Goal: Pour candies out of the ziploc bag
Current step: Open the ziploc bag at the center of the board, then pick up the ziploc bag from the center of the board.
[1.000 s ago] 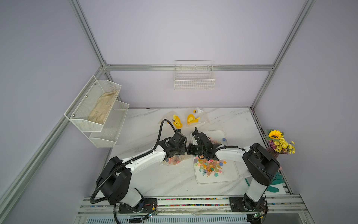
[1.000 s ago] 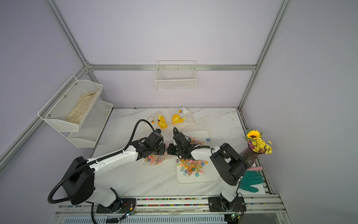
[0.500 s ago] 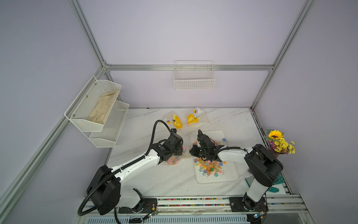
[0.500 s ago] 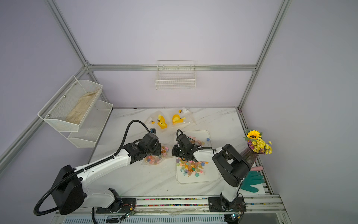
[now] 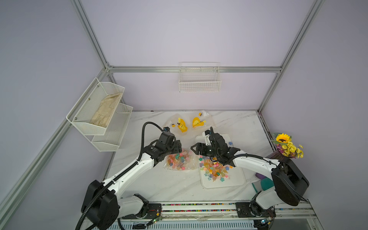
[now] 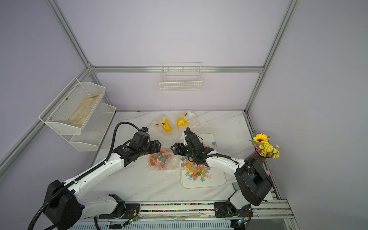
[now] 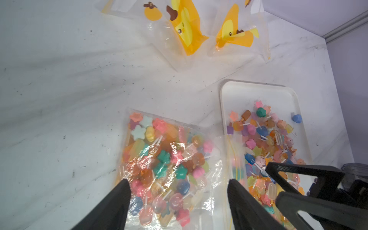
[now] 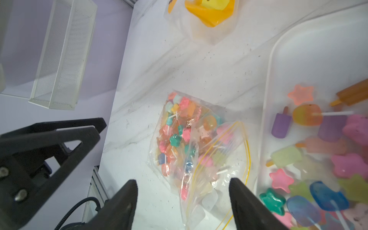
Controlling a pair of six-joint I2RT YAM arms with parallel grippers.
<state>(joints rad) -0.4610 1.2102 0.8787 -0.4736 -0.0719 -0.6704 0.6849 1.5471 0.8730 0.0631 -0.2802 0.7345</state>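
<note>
The clear ziploc bag point(image 5: 180, 162) point(image 6: 162, 161) lies flat on the marble table, still holding many coloured candies point(image 7: 169, 165). Its yellow-lined mouth point(image 8: 242, 139) points at the white tray point(image 5: 235, 182) point(image 6: 218, 179), where a heap of candies point(image 5: 215, 169) point(image 6: 197, 169) lies. My left gripper point(image 5: 177, 147) point(image 7: 178, 182) hovers open over the bag's left end, nothing between its fingers. My right gripper point(image 5: 194, 149) point(image 8: 182, 181) hovers open over the bag's mouth end, by the tray rim point(image 7: 258, 87), also empty.
Two clear bags with yellow duck prints point(image 5: 182, 125) point(image 5: 199, 121) lie behind the arms. A vase of yellow flowers point(image 5: 286, 147) stands at the right edge, with a teal object point(image 5: 265, 183) beside it. A wire shelf point(image 5: 99, 113) hangs at the left and a wire basket point(image 5: 199, 79) on the back wall.
Both grippers went from shut to open and let go of the bag. They drew apart and lifted a little, and the bag now lies loose on the table.
</note>
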